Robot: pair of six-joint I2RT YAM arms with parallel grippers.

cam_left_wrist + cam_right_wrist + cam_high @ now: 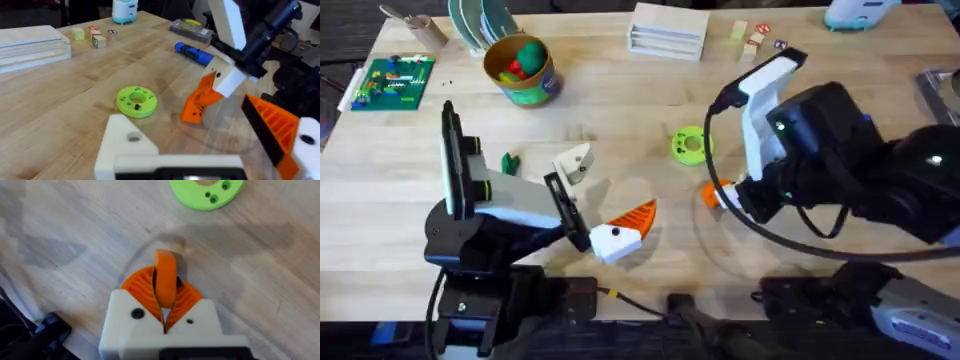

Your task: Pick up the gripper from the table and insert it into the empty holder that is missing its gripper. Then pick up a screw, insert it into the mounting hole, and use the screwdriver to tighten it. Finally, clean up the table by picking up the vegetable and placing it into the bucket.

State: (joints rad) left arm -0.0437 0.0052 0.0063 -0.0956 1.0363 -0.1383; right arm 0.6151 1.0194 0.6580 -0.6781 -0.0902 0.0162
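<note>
Apparently right tool (164,297) clamps orange gripper (165,277) above table (75,225).

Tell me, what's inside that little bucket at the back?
The bucket holds toys: a red piece and a green piece show at its mouth. Anything beneath them is covered.

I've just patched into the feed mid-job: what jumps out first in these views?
The right tool pinches an orange wedge upright, near the lime-green disc at mid-table. Facing it, the left tool gapes open, with one finger a bare white holder and the other orange-padded.
</note>
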